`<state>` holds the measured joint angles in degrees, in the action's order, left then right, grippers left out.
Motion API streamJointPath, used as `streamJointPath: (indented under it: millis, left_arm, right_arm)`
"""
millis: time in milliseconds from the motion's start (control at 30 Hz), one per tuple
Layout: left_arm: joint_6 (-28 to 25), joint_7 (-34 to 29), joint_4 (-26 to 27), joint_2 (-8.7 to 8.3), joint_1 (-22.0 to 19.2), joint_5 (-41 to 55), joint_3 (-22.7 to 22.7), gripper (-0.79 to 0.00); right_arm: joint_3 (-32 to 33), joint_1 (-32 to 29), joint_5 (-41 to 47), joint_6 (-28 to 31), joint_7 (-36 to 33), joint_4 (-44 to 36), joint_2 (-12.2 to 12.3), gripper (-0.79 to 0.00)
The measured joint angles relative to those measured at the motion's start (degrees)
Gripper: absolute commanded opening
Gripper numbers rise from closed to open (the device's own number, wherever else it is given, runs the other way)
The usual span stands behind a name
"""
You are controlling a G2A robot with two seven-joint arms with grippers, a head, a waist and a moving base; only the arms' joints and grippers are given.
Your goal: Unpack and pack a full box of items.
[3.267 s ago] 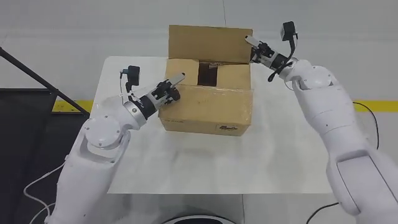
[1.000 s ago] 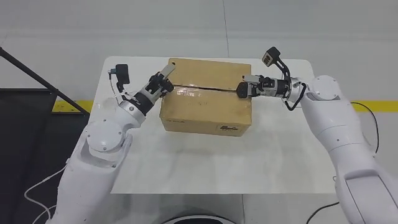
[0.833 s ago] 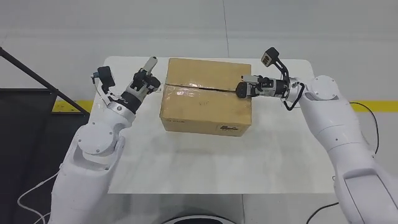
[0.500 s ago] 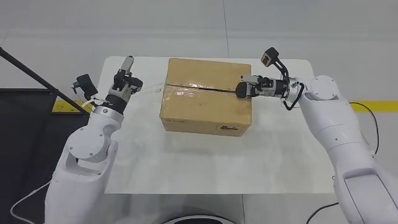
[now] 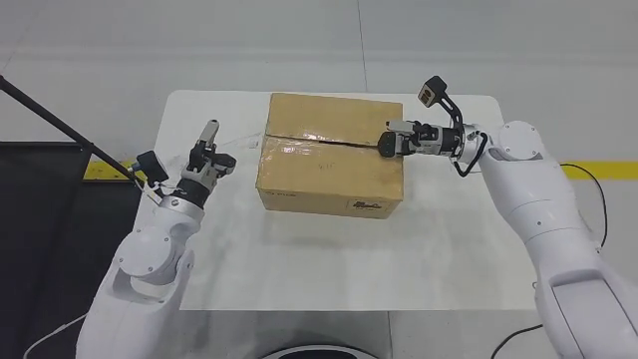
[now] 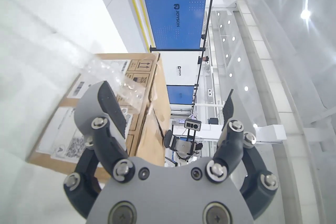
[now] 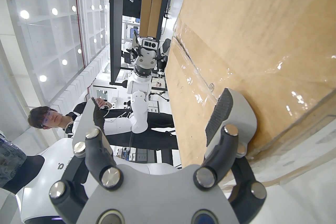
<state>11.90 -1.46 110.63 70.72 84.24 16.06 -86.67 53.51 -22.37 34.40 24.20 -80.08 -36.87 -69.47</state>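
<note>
The cardboard box (image 5: 329, 160) (image 6: 136, 130) (image 7: 249, 25) stands at the middle of the white table (image 5: 299, 259), nearer its far edge. Both top flaps are folded flat, meeting along a seam (image 5: 319, 143) (image 7: 189, 54) that runs from the box's left end to its right end. Glossy clear tape (image 7: 199, 83) lies over this seam and wraps down onto the right end face. With the flaps closed, the contents cannot be seen. White labels (image 6: 65, 135) are fixed to the left end face, and a small printed label (image 5: 367, 202) sits on the front face. The left gripper (image 5: 216, 150) (image 6: 168, 104) is positioned above the table to the left of the box, apart from it, with its fingers (image 6: 110, 104) spread wide and nothing between them. A crinkled strip of clear film (image 5: 244, 140) (image 6: 115, 72) extends from the left end of the box toward this gripper; whether it touches the nearer finger cannot be told. The right gripper (image 5: 387, 143) (image 7: 157, 99) is positioned at the right end of the seam, at the top edge of the box. Its fingers are spread: one finger (image 7: 219, 114) lies against the taped box top beside the edge, and the other stands off the cardboard in open air.
</note>
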Motion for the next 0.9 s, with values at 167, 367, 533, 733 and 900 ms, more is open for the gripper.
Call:
streamJointPath:
  millis: [167,367,533,733,900]
  left_arm:
    - [0.3,3.2,-1.9,0.37,2.0,2.0,-0.2,0.0]
    - [-1.2,5.4,-13.3,1.03,-5.0,4.1,1.0,0.0]
    - [-5.8,7.0,-22.7,1.75,-11.7,4.0,3.1,0.0]
    - [-9.1,6.6,-29.7,2.32,-16.9,5.7,3.6,0.0]
    - [-10.1,5.2,-32.1,2.46,-19.3,6.6,3.0,0.0]
  right_arm:
    - [0.0,0.0,0.0,0.0,0.0,0.0,0.0,0.0]
    - [0.0,0.0,0.0,0.0,0.0,0.0,0.0,0.0]
    - [0.0,0.0,0.0,0.0,0.0,0.0,0.0,0.0]
    - [0.0,0.0,0.0,0.0,0.0,0.0,0.0,0.0]
    - [0.0,0.0,0.0,0.0,0.0,0.0,0.0,0.0]
